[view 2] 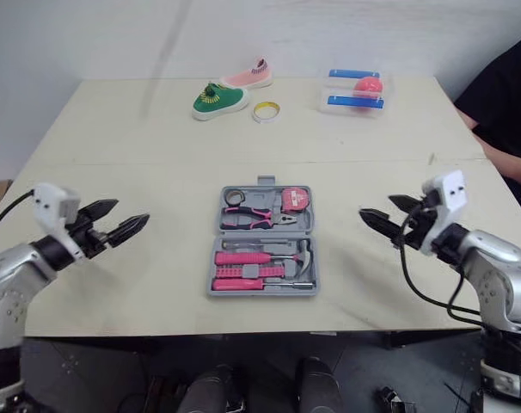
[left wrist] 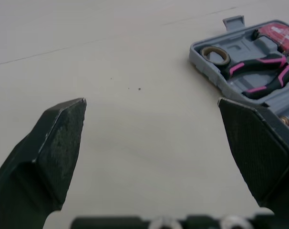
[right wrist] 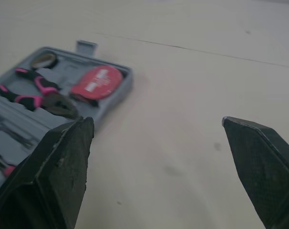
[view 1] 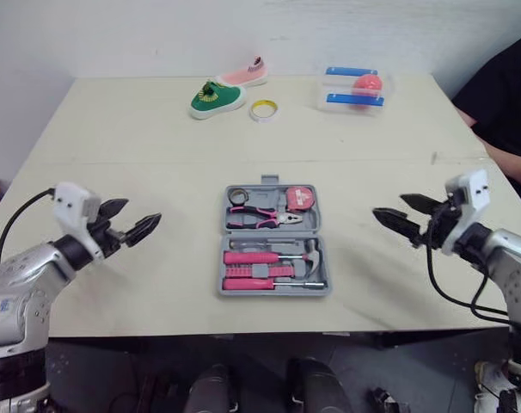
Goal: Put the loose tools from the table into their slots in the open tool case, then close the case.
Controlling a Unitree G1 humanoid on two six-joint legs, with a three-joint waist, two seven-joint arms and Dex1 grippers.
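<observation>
The grey tool case (view 1: 262, 196) lies open and flat at the table's middle. Its far half holds pink-handled pliers (view 1: 265, 217), a pink tape measure (view 1: 302, 198) and a small ring (left wrist: 215, 54). The near half holds a hammer (view 1: 309, 254) and pink-handled drivers (view 1: 252, 256). My left gripper (view 1: 144, 212) hovers open to the left of the case, nothing between its fingers. My right gripper (view 1: 388, 206) hovers open to the right of it, also empty. Both point inward at the case, well apart from it.
At the far side lie a green shoe (view 1: 216, 98), a pink shoe (view 1: 243, 76), a yellow tape roll (view 1: 263, 109) and a clear box (view 1: 353, 90) with a pink ball. A person's dark sleeve (view 1: 501, 95) rests at the table's right edge.
</observation>
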